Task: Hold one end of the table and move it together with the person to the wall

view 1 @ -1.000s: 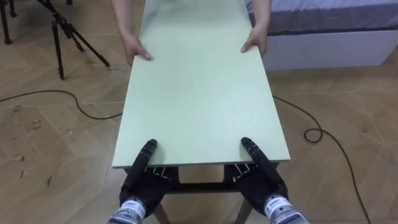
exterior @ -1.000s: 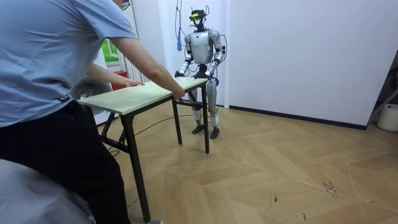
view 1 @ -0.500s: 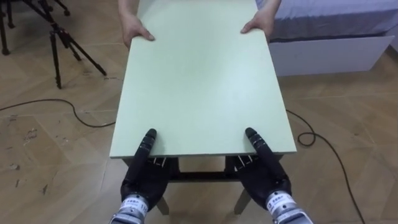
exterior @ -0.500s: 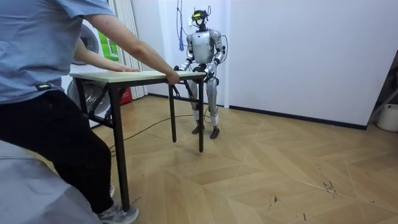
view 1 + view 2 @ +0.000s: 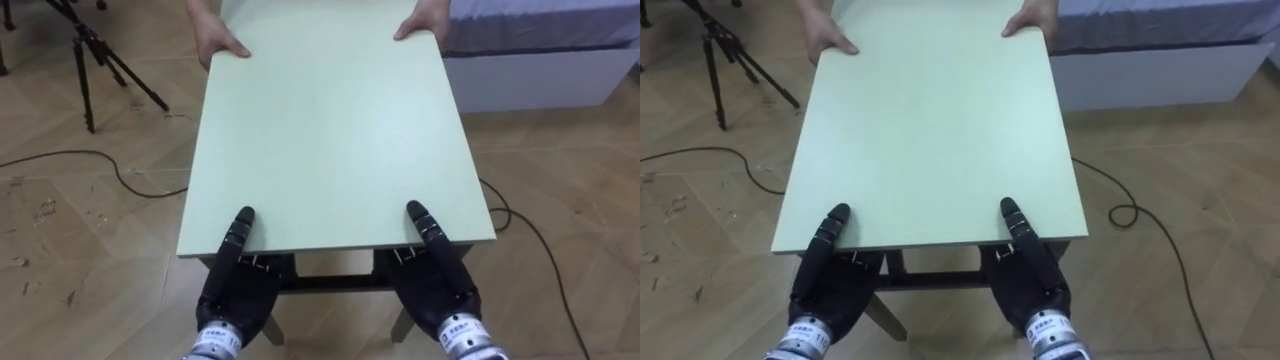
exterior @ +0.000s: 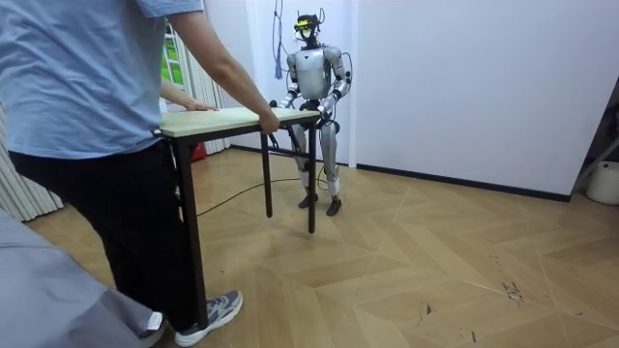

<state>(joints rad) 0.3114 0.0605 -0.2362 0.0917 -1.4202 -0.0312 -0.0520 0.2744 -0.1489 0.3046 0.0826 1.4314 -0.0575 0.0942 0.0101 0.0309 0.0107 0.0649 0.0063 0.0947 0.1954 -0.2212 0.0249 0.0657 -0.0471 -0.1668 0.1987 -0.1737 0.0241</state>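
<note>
Wood floor [image 5: 80, 220] below — a green surface [image 5: 330, 130] rides level, its weight shared: person's hands [image 5: 215, 40] at the far end, left hand [image 5: 235, 288] and right hand [image 5: 440, 290] clamping the near edge, thumbs on top.

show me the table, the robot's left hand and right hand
table [image 5: 330, 140]: left eye view, bare middle of its top
left hand [image 5: 234, 290]: left eye view, back of the palm
right hand [image 5: 440, 290]: left eye view, back of the palm
</note>
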